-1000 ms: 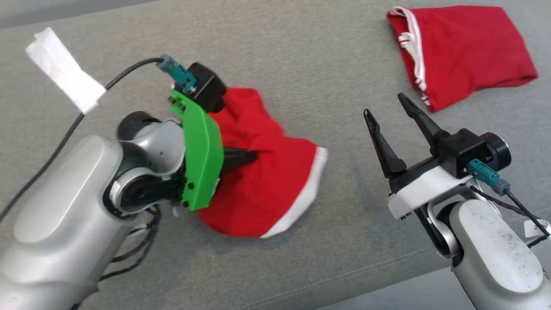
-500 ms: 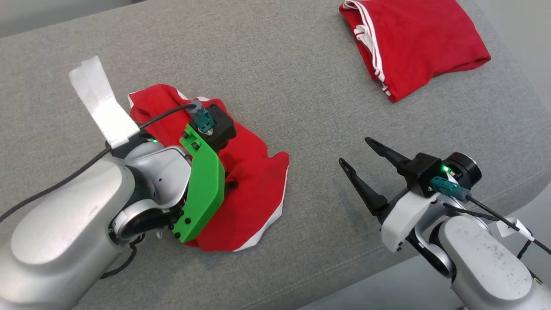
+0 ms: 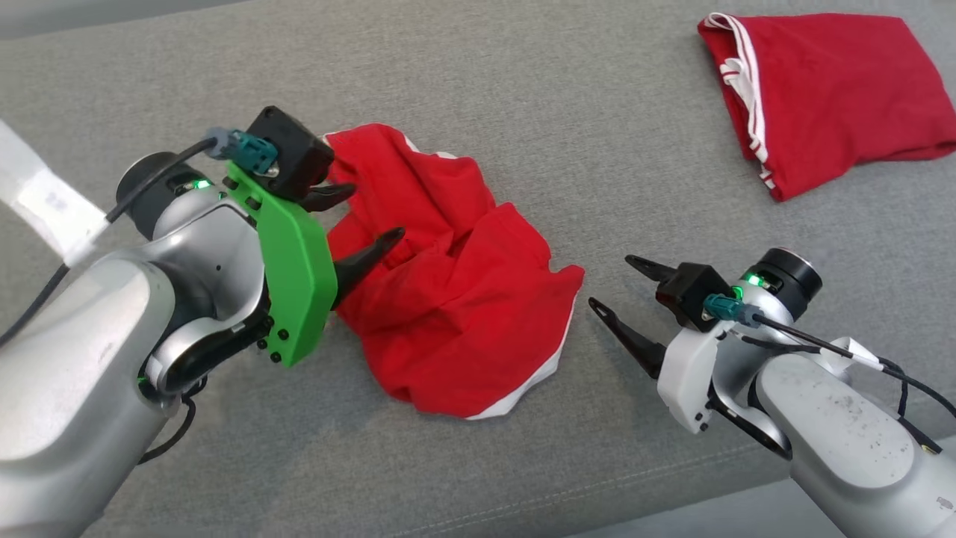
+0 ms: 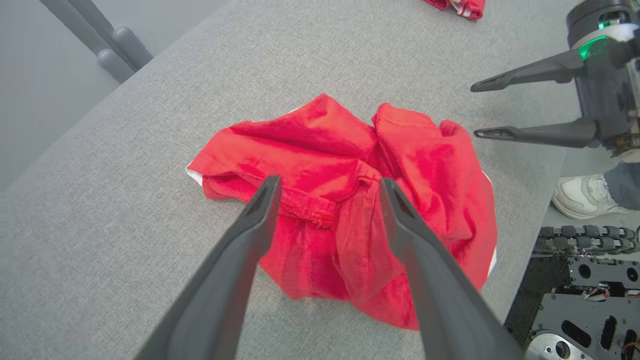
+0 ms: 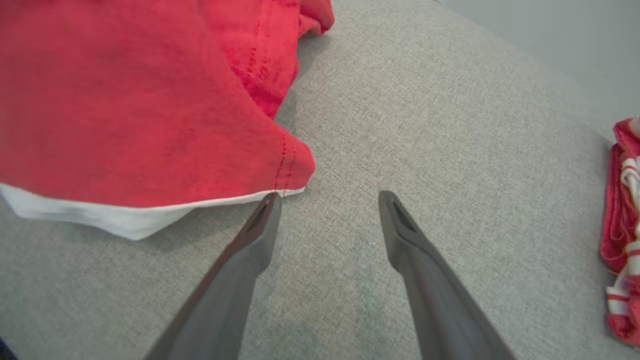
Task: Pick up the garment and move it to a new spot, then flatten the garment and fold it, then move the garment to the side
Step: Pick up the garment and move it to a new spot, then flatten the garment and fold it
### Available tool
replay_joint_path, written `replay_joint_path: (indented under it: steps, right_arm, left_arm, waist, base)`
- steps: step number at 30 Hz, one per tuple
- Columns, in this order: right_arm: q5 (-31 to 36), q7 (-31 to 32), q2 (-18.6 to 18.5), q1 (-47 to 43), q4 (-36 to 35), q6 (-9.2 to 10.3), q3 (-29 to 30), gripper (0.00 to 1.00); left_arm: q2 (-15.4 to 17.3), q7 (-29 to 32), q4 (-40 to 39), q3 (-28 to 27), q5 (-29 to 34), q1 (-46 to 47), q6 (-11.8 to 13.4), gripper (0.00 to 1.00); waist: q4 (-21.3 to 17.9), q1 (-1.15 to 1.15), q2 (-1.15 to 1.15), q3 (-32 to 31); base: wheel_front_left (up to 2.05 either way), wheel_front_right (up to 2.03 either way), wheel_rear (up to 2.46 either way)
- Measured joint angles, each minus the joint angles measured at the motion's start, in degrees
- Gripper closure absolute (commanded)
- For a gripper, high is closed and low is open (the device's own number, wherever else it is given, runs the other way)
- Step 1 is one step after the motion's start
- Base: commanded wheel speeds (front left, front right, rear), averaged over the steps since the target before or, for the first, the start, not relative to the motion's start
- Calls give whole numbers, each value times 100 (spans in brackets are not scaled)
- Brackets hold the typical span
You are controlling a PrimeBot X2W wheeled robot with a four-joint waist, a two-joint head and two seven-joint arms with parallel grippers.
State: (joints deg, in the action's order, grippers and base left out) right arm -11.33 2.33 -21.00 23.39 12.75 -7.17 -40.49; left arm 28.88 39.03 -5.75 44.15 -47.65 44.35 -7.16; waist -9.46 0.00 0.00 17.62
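On the grey fabric cushion [image 3: 523, 112] right in front of the robot lies the crumpled red garment [image 3: 455, 299], bunched in folds with a white edge peeking out underneath. The left gripper [image 3: 376, 212] stands over the garment's left side with its two dark fingers spread wide, pinching nothing; seen from its own wrist, the red cloth sits between and under the fingertips. The right gripper [image 3: 612, 281] is spread too and empty, just off the garment's right-hand corner. From the right wrist view, one fingertip [image 5: 270, 202] sits right at the white-hemmed corner, though I cannot tell whether it touches.

I count two red garments: the crumpled one, and a folded red garment [image 3: 829, 97] with white stripes, well apart at the far right. One white shoe [image 4: 582, 195] of a person shows past the cushion's edge.
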Motion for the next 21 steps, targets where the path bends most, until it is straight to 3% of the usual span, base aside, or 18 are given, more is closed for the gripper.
replay_joint_path:
  steps: [3,8,11,19,20,21]
  right_arm:
    - [-104,113,-92,13,176,-14,-164,0]
    - [-467,230,-272,87,399,-14,-644,0]
    - [-641,233,-348,107,504,-14,-708,0]
    - [-966,255,-691,115,711,-14,-617,0]
    - [-1025,285,-722,114,754,-14,-590,13]
    - [-1082,305,-747,109,795,-14,-591,35]
  left_arm:
    - [3,-391,-34,-189,2,-257,19,0]
    - [-110,-1258,-157,-597,5,-823,359,0]
    - [-237,-1677,-178,-801,-9,-1162,550,0]
    - [-423,-2303,-180,-923,-144,-1772,683,0]
    - [-432,-2369,-182,-940,-144,-1806,690,0]
    - [-432,-2431,-183,-975,-144,-1847,693,0]
  waist:
    - [228,0,0,-25]
    - [701,0,0,-101]
    - [942,0,0,-152]
    - [1584,0,0,-324]
    - [1666,0,0,-347]
    - [1745,0,0,-369]
  base:
    - [0,0,0]
    - [0,0,0]
    - [0,0,0]
    - [0,0,0]
    - [0,0,0]
    - [0,0,0]
